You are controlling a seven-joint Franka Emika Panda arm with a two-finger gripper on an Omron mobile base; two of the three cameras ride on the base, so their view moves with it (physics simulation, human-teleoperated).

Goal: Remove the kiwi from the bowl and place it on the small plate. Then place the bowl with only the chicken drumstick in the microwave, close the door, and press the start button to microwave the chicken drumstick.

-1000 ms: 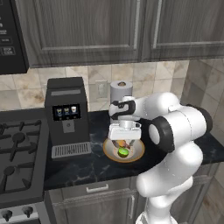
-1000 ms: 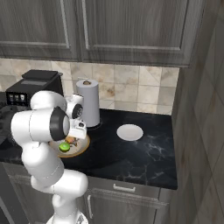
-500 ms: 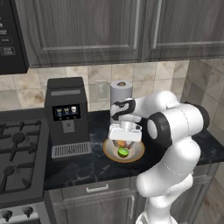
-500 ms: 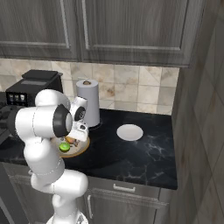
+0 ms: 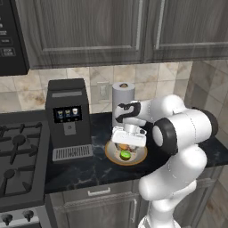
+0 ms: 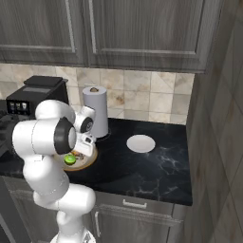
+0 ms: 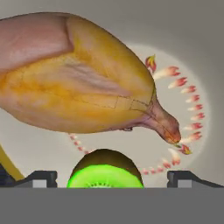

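The bowl point(image 5: 139, 157) with its golden-tan rim sits on the dark counter in front of the paper towel roll. Inside it lie the lime-green kiwi point(image 5: 125, 155) and the golden-brown chicken drumstick point(image 7: 83, 78). My gripper point(image 5: 126, 149) reaches down into the bowl, open, with the kiwi point(image 7: 105, 171) between its two dark fingertips point(image 7: 40, 178) in the hand view. The drumstick lies just beyond the kiwi. The small white plate point(image 6: 141, 143) rests on the counter to the right of the bowl point(image 6: 88, 160). A corner of the black microwave point(image 5: 10, 40) shows at the upper left.
A black coffee machine point(image 5: 67, 116) stands left of the bowl, with a stove point(image 5: 18, 156) further left. A paper towel roll point(image 5: 123, 100) stands right behind the bowl. Grey cabinets hang above. A wall point(image 6: 218, 142) closes the counter's right end.
The hand has sunk a little lower into the bowl over the kiwi; the arm's elbow has shifted slightly. Bowl, kiwi and drumstick have stayed in place.
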